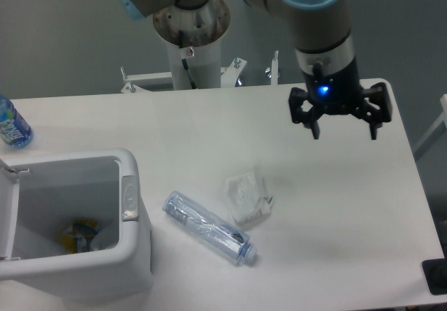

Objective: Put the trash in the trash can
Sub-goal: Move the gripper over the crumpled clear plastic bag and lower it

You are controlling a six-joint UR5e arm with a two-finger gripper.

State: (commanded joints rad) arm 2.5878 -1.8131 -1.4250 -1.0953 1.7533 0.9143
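A long clear plastic bottle (pixel 207 228) with a pale blue cap lies on the white table (pixel 335 206), cap toward the lower right. A whitish see-through wrapper (pixel 246 197) lies just to its upper right. The white rectangular trash can (pixel 137 255) with a grey tab (pixel 130 198) on its rim stands at the lower left, with some items inside. My gripper (pixel 343 131) hangs open and empty above the table's right part, well to the upper right of both pieces of trash.
A blue bottle with a printed label (pixel 11 124) stands at the table's far left edge. The robot's base column (pixel 192 42) rises behind the table's back edge. A dark object (pixel 436 277) sits at the lower right corner.
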